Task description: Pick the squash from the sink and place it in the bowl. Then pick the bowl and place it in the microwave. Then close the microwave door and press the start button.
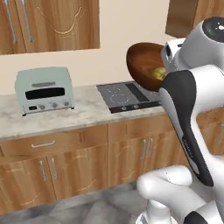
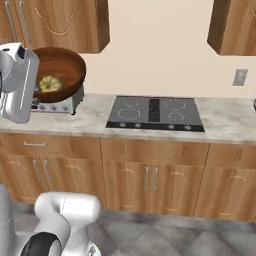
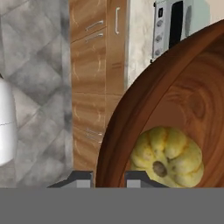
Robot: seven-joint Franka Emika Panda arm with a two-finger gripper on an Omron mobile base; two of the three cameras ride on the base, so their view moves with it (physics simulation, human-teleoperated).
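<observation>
Now the gripper point(image 3: 109, 177) is clamped on the bowl's point(image 1: 142, 61) rim, carrying it tilted above the counter point(image 1: 87, 111) with the squash point(image 3: 168, 155) inside. Next, probably, finding the microwave and sliding the bowl in level.

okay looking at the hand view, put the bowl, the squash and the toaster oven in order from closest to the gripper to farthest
1. bowl: its rim sits between the fingers of the gripper.
2. squash: inside the bowl, just past the rim.
3. toaster oven: far off on the counter, beyond the bowl.
</observation>
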